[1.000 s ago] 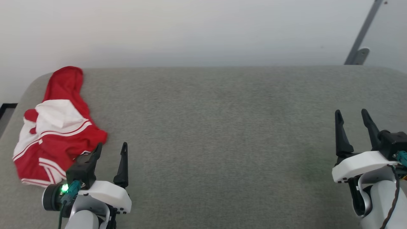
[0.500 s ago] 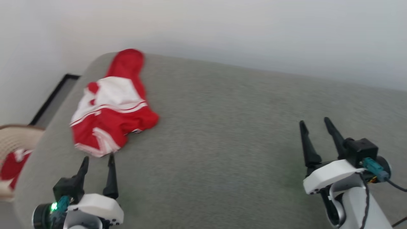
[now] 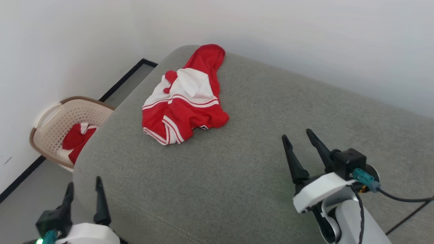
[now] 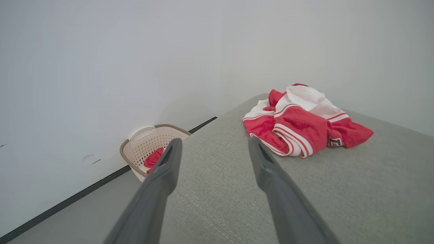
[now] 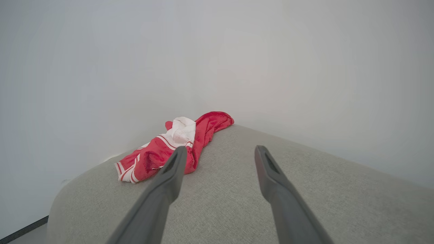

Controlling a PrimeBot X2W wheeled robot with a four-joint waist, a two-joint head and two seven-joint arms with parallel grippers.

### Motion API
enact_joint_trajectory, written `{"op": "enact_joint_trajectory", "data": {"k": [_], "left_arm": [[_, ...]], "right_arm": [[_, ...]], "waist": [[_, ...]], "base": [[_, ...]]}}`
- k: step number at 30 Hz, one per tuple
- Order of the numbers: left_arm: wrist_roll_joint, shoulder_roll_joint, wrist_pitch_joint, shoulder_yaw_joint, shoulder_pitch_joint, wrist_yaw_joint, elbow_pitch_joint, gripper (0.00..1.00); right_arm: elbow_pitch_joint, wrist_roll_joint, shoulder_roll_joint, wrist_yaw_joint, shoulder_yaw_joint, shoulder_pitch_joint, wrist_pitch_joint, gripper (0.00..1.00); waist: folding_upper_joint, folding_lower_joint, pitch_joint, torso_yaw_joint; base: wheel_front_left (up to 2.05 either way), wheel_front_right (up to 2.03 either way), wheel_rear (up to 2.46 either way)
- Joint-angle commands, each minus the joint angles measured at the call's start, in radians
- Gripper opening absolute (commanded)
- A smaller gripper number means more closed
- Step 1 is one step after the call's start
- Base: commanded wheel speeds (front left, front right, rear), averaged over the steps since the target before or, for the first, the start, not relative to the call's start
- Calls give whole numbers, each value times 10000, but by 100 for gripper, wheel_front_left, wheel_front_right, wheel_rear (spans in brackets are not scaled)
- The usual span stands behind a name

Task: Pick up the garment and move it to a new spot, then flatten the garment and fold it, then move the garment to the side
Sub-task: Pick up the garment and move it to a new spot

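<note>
The shirt (image 3: 184, 108), crumpled at eleven o'clock, is soft, matt, slightly fuzzy cloth. The cushion (image 3: 237, 176) beneath has a coarse grey woven cover, matt. The basket (image 3: 73, 113) at nine o'clock is smooth perforated plastic. The right pincer (image 3: 296, 134) has matt dark fingers (image 3: 294, 162) on a smooth white shell (image 3: 318, 191).

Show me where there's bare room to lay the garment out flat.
Widest bare stretch of the cushion: between the garment and the right tool, running to the near edge by the left tool. Crowded: the far left corner, where the garment lies.
</note>
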Motion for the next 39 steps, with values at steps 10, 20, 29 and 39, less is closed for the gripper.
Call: {"op": "enact_joint_trajectory", "data": {"k": [10, 20, 29, 39], "left_arm": [[-306, -81, -19, -69, 547, 156, -545, 100], [-116, 917, -18, -750, -2191, -699, 1073, 100], [-1759, 2970, 484, -1203, -5262, -831, 4243, 100], [-4242, 4623, 4439, -1756, -6969, -837, 6825, 100]], "right_arm": [[201, 320, 94, -3, 264, -244, -52, 100], [-87, 107, -133, -3, 99, -97, -52, 100], [-245, 270, -242, -1, 407, -290, -52, 100], [-633, 575, -243, -3, 752, -973, -52, 100]], "waist": [[0, 0, 141, 94], [0, 0, 979, -1607], [0, 0, 2057, -3489], [0, 0, 3192, -4907]], "base": [[0, 0, 0], [0, 0, 0], [0, 0, 0], [0, 0, 0]]}}
